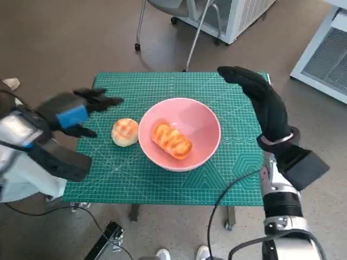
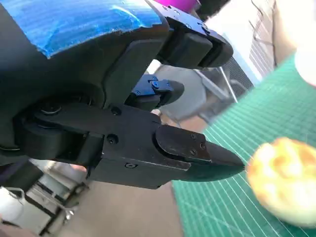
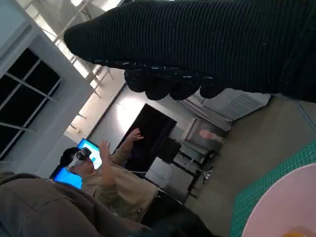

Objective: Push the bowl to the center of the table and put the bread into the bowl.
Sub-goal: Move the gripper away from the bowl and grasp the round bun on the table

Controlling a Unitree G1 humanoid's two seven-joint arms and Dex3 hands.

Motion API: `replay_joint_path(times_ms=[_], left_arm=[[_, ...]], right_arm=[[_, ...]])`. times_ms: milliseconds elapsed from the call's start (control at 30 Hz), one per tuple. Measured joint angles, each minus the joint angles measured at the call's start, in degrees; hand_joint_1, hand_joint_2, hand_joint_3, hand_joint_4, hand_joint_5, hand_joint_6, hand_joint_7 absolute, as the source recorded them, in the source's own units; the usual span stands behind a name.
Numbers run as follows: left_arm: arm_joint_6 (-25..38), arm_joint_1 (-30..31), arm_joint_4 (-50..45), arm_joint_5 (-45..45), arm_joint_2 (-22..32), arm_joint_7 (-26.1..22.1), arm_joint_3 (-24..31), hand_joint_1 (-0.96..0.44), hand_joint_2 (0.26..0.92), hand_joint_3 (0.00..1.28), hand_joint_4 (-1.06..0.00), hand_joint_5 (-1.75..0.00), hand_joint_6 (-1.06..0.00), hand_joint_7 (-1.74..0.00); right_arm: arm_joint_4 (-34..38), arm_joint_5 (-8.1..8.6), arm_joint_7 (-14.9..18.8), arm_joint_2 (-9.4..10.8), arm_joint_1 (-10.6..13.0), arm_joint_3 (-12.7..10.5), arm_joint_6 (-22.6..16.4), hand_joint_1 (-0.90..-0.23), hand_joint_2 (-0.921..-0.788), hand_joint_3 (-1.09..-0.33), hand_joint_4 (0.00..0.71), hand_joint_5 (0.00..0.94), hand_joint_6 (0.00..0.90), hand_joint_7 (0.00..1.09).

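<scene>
A pink bowl (image 1: pixel 206 127) sits near the middle of the green cutting mat (image 1: pixel 162 184), with an orange-striped bread roll (image 1: pixel 171 139) lying inside it. A second, round bread roll (image 1: pixel 125 132) rests on the mat just left of the bowl, touching or almost touching its rim; it also shows blurred as the roll (image 2: pixel 284 180) in the left wrist view. My left hand (image 1: pixel 81 112) hovers left of that roll, fingers apart, holding nothing. My right hand (image 1: pixel 260 97) is raised beyond the bowl's right rim, fingers extended and empty. The bowl's rim (image 3: pixel 289 205) shows in the right wrist view.
The mat covers the small table; its edges drop to brown floor. A chair base (image 1: pixel 179 27) and a white cabinet (image 1: pixel 325 49) stand behind the table. A cable (image 1: pixel 222 200) hangs at the front. A person wearing a headset (image 3: pixel 89 173) sits in the background of the right wrist view.
</scene>
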Motion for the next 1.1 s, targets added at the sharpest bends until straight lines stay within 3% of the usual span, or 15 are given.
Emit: replay_joint_path(times_ms=[533, 1100], left_arm=[[4.0, -7.3, 15.9, 5.0, -8.9, 4.0, -9.3, -0.24, 0.83, 0.0, -0.26, 0.0, -0.36, -0.03], [7.9, -12.6, 27.0, 6.3, -16.2, 6.6, -16.7, -0.26, 0.826, 0.0, -0.27, -0.01, -0.37, -0.02]], right_arm=[[-2.6, 0.03, -0.1, -0.9, 0.7, -0.1, 0.0, -0.675, -0.921, -0.78, 0.304, 0.0, -0.001, 0.73], [-4.1, -1.86, -1.4, -1.2, 1.8, -0.2, 0.0, -0.673, -0.921, -0.782, 0.31, 0.004, -0.001, 0.73]])
